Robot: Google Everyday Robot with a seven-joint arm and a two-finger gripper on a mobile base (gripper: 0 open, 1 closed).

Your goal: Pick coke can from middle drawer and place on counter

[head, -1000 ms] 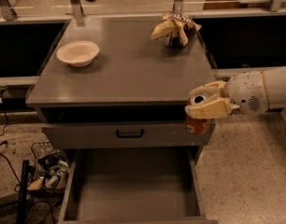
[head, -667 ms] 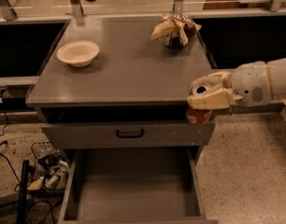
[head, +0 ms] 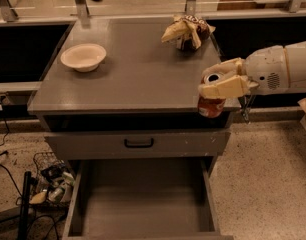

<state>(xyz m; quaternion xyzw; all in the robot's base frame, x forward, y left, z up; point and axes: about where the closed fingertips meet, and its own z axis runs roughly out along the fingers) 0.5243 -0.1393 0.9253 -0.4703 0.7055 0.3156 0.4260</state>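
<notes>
My gripper (head: 220,79) comes in from the right and is shut on the coke can (head: 211,104), a red can with a silver top. It holds the can upright in the air at the counter's (head: 138,79) front right corner, about level with the counter top. The middle drawer (head: 140,206) stands pulled open below, with a bare grey floor.
A white bowl (head: 83,57) sits on the counter's left side. A brown-and-yellow snack bag (head: 187,31) lies at the back right. A shut drawer front with a black handle (head: 138,143) is above the open drawer. A wire basket (head: 50,181) and cables are on the floor at left.
The gripper has lifted the coke can a little higher, from beside the counter's front edge up to about counter-top level.
</notes>
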